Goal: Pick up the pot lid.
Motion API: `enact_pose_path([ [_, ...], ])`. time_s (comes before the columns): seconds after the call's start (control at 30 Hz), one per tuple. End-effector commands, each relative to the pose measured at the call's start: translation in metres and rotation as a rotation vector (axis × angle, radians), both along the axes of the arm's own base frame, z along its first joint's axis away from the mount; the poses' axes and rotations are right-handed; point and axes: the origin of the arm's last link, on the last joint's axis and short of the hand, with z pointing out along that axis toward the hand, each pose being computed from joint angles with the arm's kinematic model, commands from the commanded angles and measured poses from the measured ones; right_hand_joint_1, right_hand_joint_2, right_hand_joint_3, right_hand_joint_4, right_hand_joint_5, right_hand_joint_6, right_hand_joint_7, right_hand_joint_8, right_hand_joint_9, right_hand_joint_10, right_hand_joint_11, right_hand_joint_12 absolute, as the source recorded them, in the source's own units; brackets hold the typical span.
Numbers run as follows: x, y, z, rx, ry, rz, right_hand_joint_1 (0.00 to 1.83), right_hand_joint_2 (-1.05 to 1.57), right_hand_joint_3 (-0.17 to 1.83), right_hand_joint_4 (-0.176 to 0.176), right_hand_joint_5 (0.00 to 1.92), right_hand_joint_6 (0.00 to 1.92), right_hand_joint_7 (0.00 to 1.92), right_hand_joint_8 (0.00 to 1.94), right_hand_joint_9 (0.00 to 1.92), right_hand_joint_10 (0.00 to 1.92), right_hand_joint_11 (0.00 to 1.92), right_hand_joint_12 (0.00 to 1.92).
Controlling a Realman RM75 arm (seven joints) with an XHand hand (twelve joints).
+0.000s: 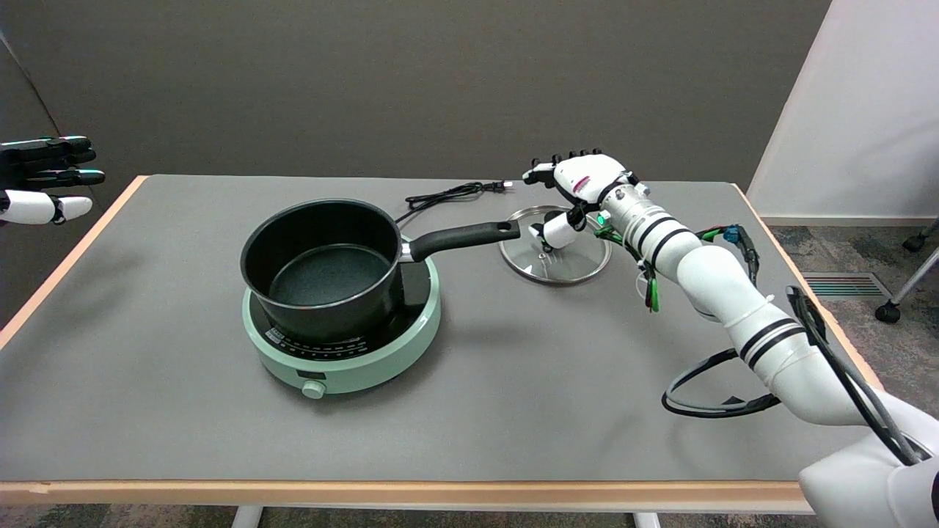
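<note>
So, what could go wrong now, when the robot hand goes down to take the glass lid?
1. The pot lid lies flat on the table, so fingers may slide off its low rim or the knob.
2. The pot handle ends close to the lid; the robot hand, open above, might bump it.
3. The lid is glass; a slip could drop it.

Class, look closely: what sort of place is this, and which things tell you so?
Probably a robot lab or test room, not a home kitchen: a bare grey table with one hotplate and pot, plain partition walls, and a chair's castors on carpet.
</note>
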Motion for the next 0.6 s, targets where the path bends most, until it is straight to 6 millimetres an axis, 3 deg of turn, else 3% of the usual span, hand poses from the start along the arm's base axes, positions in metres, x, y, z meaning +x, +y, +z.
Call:
enact_pose_path([
  [0.03,-0.010,-0.006,0.012,-0.028,0.000,-0.045,0.74,0.54,0.92,0.137,0.46,0.19,0.64,0.20,0.65,0.43,0.51,1.12],
  [0.6,-0.021,-0.009,0.019,-0.051,-0.003,-0.080,0.76,0.56,0.90,0.144,0.48,0.21,0.65,0.22,0.68,0.42,0.51,1.13],
])
